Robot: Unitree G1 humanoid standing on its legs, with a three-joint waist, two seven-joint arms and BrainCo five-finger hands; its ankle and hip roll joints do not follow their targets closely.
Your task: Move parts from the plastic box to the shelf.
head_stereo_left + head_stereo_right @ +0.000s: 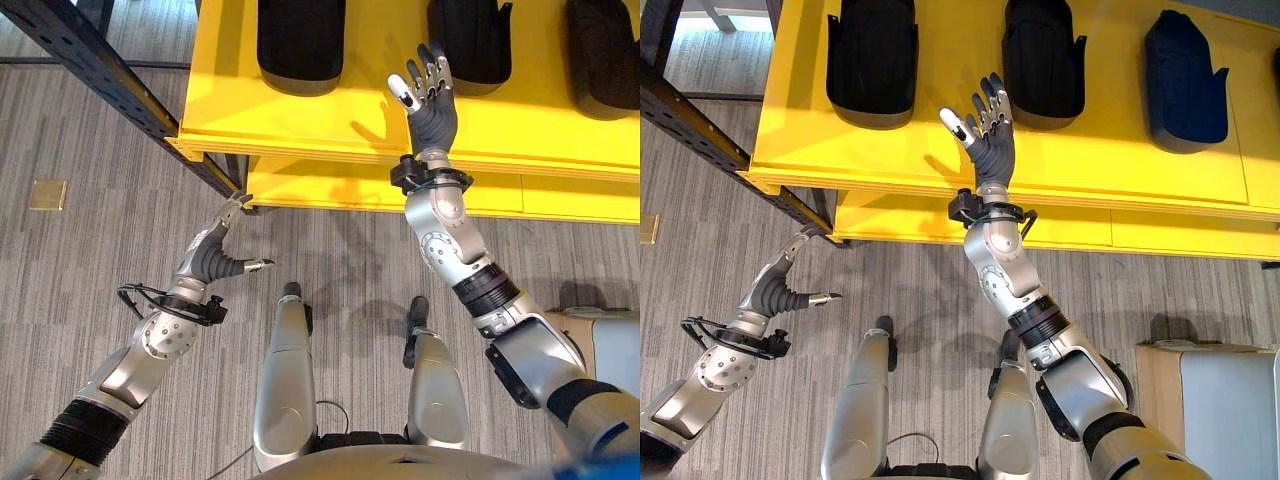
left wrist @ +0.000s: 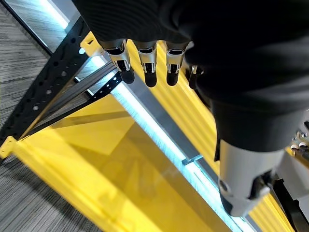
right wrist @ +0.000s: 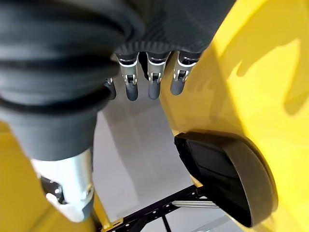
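The right hand (image 1: pixel 985 125) hovers spread and empty over the yellow shelf (image 1: pixel 1110 165) — just beside a black part (image 1: pixel 1042 60). A careless pull-back could nudge that part out of line; the left hand (image 1: pixel 215 255), relaxed open, hangs low over the floor.

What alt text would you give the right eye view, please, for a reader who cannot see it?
The robot's right hand is raised, open and holding nothing, over a yellow shelf where three dark parts lie in a row. Its left hand hangs lower, open over the grey floor near a black rack post.
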